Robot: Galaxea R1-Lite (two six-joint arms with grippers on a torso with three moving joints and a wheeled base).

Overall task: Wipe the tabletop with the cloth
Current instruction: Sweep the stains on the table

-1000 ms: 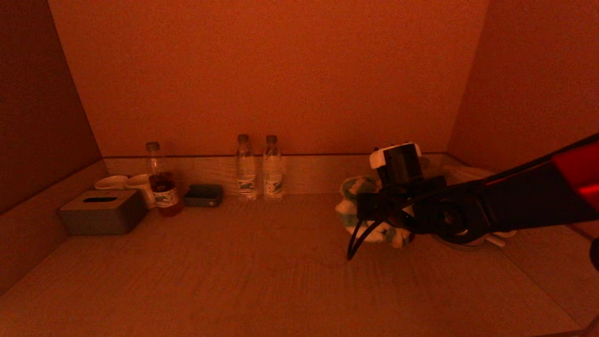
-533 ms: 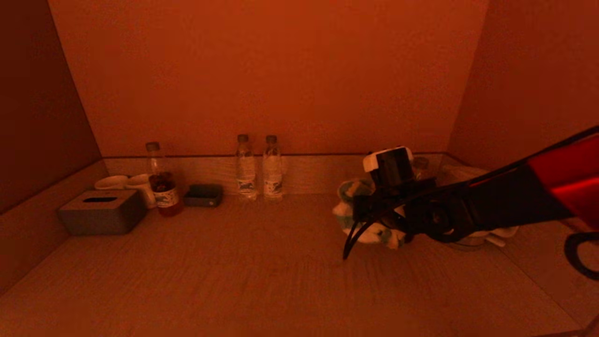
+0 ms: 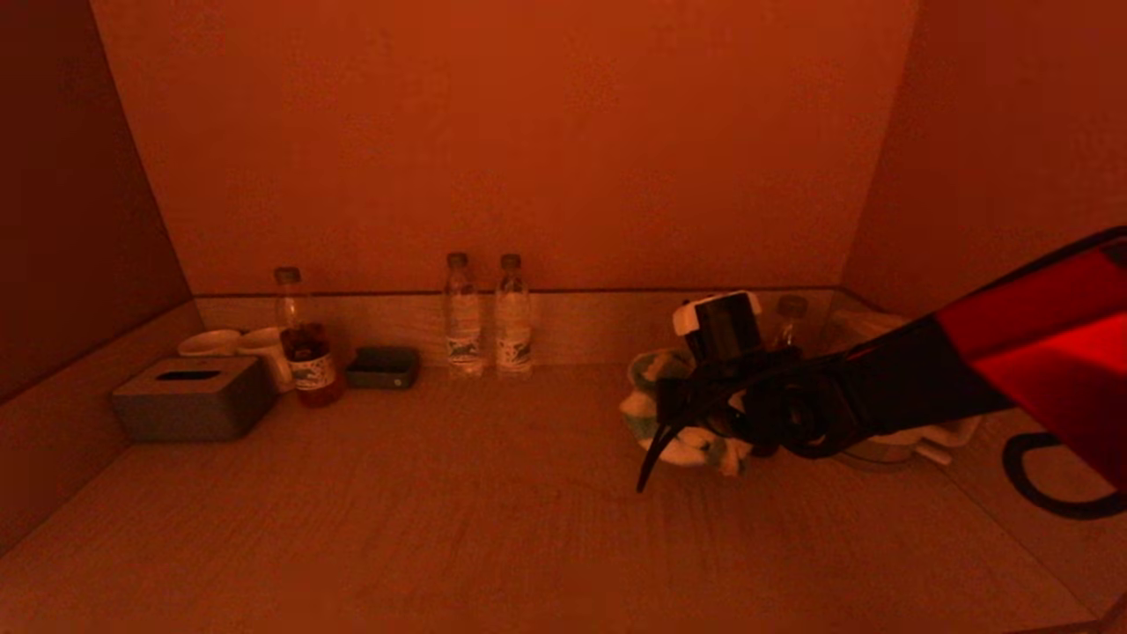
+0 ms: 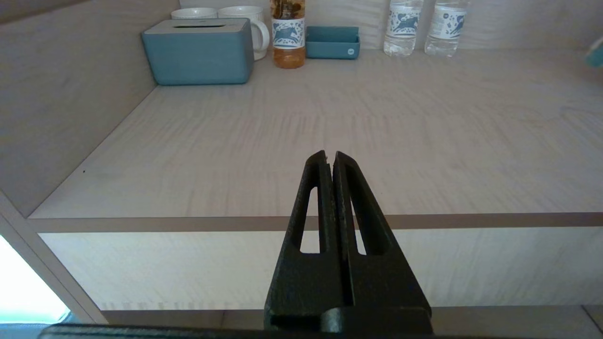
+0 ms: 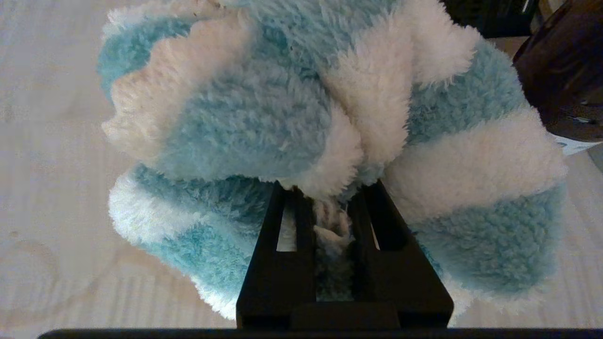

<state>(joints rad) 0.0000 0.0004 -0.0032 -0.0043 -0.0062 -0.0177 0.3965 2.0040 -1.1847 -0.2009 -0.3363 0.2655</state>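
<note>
Head view, left to right: a tissue box [image 3: 189,398], cups, a tea bottle [image 3: 304,352] and two water bottles [image 3: 487,317] line the desk [image 3: 440,519] back edge; right of centre, the right gripper [image 5: 330,200] is clamped on the bunched blue-and-white cloth [image 3: 678,414], which is being lowered toward the desk. Wiping well likely means pressing evenly, sweeping leftward across the open middle, and stopping short of the bottles. The left gripper [image 4: 328,157], fingers closed and holding nothing, hangs before the desk's front edge.

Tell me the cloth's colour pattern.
The cloth is fluffy with light blue and white stripes, seen best in the right wrist view, clamped in the right hand.
</note>
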